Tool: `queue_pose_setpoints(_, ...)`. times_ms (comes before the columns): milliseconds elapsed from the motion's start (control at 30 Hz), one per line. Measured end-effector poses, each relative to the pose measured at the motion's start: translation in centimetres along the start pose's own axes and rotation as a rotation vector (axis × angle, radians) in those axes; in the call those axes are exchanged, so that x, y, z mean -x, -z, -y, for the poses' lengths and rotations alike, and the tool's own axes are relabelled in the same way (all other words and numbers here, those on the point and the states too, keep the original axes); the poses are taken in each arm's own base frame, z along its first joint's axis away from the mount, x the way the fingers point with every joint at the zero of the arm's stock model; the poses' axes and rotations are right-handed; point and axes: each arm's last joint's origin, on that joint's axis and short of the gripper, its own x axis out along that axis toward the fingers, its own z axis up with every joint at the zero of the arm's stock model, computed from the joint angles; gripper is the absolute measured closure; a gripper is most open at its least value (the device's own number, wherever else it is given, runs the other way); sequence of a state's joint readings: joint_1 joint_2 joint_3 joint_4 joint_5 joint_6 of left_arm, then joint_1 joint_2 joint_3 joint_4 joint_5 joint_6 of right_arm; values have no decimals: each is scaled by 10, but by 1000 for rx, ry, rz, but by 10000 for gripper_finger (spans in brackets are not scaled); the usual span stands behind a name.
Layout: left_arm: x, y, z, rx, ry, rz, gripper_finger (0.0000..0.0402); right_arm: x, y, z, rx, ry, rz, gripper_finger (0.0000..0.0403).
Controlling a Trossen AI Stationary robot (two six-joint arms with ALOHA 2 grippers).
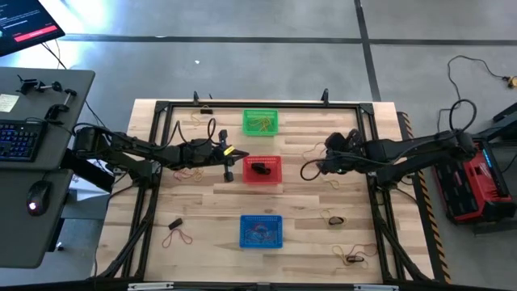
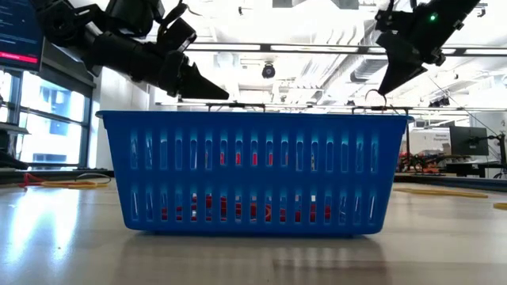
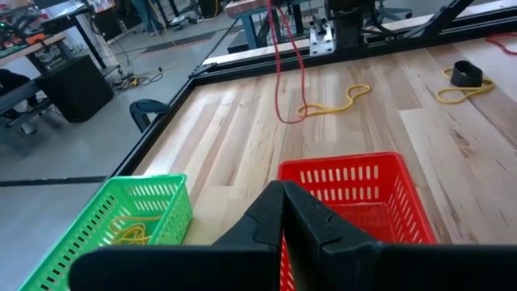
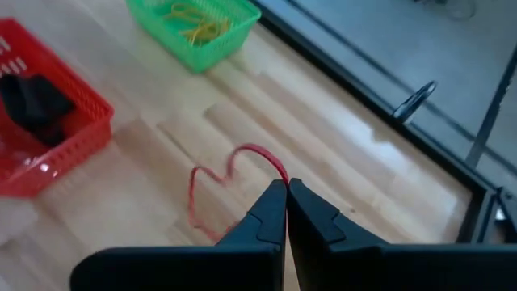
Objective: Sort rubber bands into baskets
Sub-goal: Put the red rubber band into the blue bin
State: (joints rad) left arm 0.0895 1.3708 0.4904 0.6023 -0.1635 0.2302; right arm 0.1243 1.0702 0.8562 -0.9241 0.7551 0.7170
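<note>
Three baskets stand in a row down the table's middle. The green basket (image 1: 260,121), at the far end, holds yellow rubber bands; the red one (image 1: 262,169) holds black bands; the blue one (image 1: 261,231), nearest, holds red bands. My right gripper (image 4: 286,183) hovers right of the red basket, shut on a red rubber band (image 4: 212,182). My left gripper (image 3: 283,186) is shut with nothing in it, raised at the red basket's (image 3: 347,190) left edge. In the low view both grippers hang above the blue basket (image 2: 253,170). My right gripper pinches the red rubber band at one point of its loop (image 4: 279,172), between the tips of its two fingers. The fingers slant down from the table's right side. The rest of the loop (image 3: 279,77) hangs slack below them.
Loose yellow and black bands lie around the table: at the right (image 1: 334,219), near right (image 1: 351,257), near left (image 1: 178,234) and far left (image 1: 202,120). A black frame rail (image 1: 266,104) rings the tabletop. A desk with a keyboard (image 1: 18,139) stands to the left.
</note>
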Motion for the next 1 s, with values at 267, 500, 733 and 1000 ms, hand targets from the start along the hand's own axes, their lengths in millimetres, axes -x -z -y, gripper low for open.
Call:
queue_pose_setpoints(267,0,0,0,1,0,1,401,5,2,-1,-10,47,59,403)
queue_pose_setpoints(500,0,0,0,0,0,1,401,9,4,-4,0,50,96,403)
queue_pose_setpoints(733,0,0,1,0,3,1,401,12,6,-7,4,51,130,403)
queue_pose_setpoints(1000,2,-3,11,-45,46,14,401,22,5,-21,22,-47,195,403)
